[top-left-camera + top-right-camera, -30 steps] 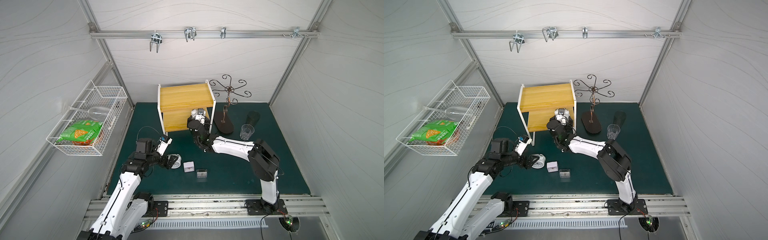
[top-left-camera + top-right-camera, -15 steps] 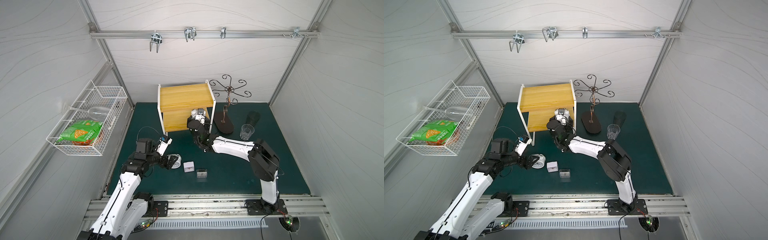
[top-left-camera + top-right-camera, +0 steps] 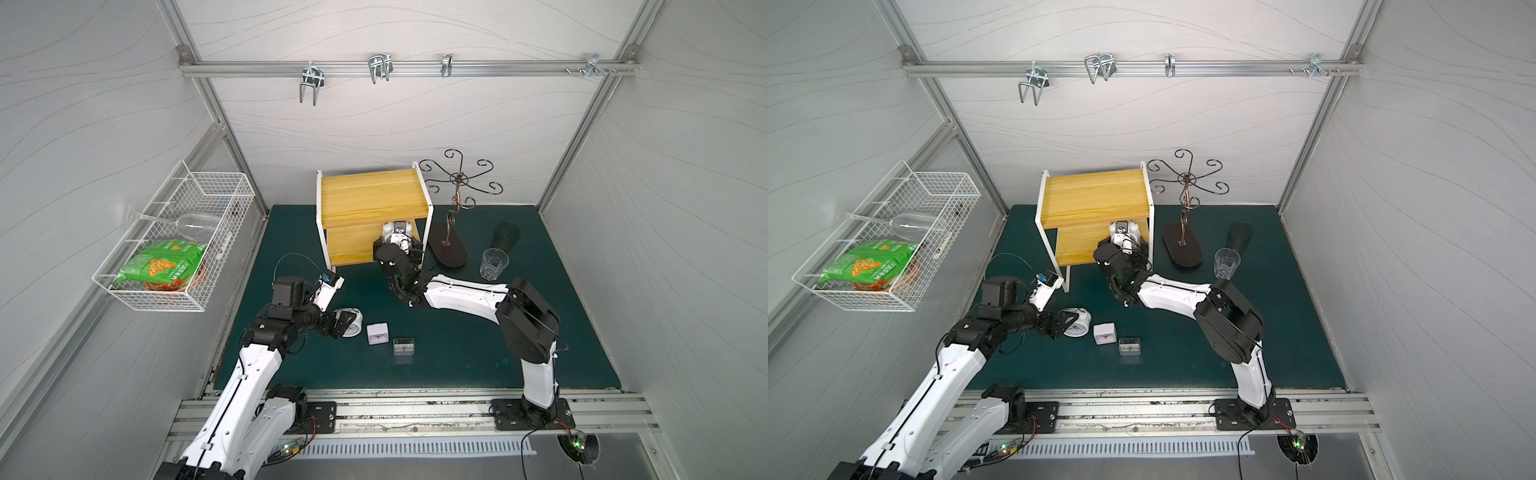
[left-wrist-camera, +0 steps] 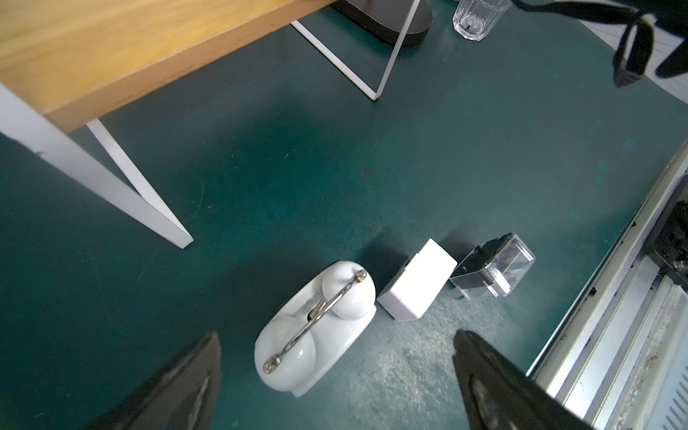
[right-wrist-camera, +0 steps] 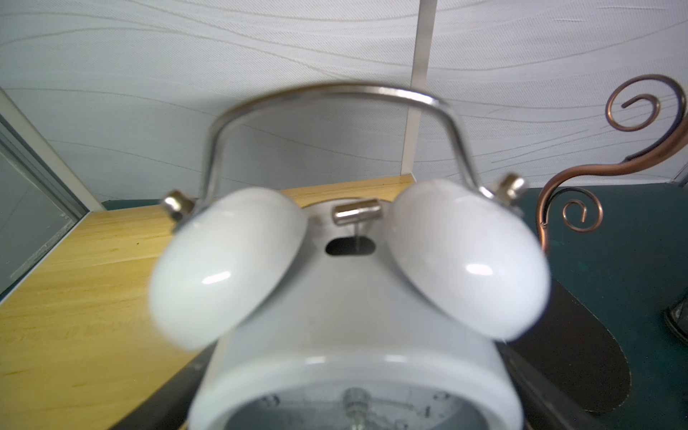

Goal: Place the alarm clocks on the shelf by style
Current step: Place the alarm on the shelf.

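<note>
A dark green mat (image 3: pixel 457 365) inside a white-panelled booth, and both arms are at clocks. Start at the left gripper (image 4: pixel 335 337). Its black fingers (image 4: pixel 193 372) stand wide apart at the bottom of the wrist view, and between and just ahead of them, untouched, sits a white twin-bell clock (image 4: pixel 316 327) on the mat. Just right of it is the white square clock (image 4: pixel 417 286), then the clear square clock (image 4: pixel 491 271), all three in a row low in the frame.

Over to the right gripper (image 3: pixel 398 245), centre of a top view. It's at the second twin-bell clock (image 5: pixel 353 316), which rests on the lower board (image 3: pixel 349 249) of the yellow shelf (image 3: pixel 370 195), beside the right-hand post. Dark finger edges show either side of the body, but clamped or clear of it, I can't tell.

Handling call: these round ones look hard, glossy and light, so slippery on the curve. I'd pinch the drum below the bells. The thin wire handle and the bells look like the weak points. The curly-hook stand (image 3: pixel 451 245) and drinking glass (image 3: pixel 493 264) sit close on the right, so mind those.
</note>
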### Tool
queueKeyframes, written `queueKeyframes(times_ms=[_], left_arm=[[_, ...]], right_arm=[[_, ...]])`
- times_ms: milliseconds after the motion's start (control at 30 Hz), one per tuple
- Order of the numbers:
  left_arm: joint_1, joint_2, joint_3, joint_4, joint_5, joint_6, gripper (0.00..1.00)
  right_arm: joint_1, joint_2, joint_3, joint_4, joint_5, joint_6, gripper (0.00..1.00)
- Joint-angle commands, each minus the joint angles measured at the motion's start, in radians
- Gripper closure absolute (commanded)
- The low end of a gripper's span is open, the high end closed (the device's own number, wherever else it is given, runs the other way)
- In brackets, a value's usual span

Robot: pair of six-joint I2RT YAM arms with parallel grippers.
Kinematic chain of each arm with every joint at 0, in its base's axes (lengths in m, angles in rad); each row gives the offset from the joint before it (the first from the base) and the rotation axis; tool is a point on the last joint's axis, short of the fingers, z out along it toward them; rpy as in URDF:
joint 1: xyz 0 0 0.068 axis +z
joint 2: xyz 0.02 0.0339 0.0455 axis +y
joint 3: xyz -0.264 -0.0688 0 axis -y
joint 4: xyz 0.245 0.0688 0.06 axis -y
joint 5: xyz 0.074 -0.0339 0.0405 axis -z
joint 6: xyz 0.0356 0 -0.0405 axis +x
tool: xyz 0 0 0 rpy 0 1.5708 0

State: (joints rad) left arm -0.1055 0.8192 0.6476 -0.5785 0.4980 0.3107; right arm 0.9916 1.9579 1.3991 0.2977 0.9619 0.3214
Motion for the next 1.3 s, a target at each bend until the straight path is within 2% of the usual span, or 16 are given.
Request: queueKeyframes(times_ms=[0, 333, 833, 1267], left_arm=[[0.003, -0.012, 0.003, 0.016, 0.020, 0.005, 0.00], [0.003, -0.010, 0.007, 0.014, 0.024, 0.004, 0.00], [0.003, -0.013, 0.009, 0.009, 0.024, 0.002, 0.00], [0.003, -0.020, 0.011, 0.005, 0.025, 0.003, 0.01]], right_arm=[[0.014, -0.068, -0.023, 0.034, 0.037, -0.014, 0.01], [0.031, -0.137, -0.113, 0.020, 0.017, 0.027, 0.01], [0.051, -0.197, -0.161, -0.006, -0.025, 0.008, 0.01], [0.106, -0.274, -0.208, -0.035, 0.017, 0.003, 0.01]])
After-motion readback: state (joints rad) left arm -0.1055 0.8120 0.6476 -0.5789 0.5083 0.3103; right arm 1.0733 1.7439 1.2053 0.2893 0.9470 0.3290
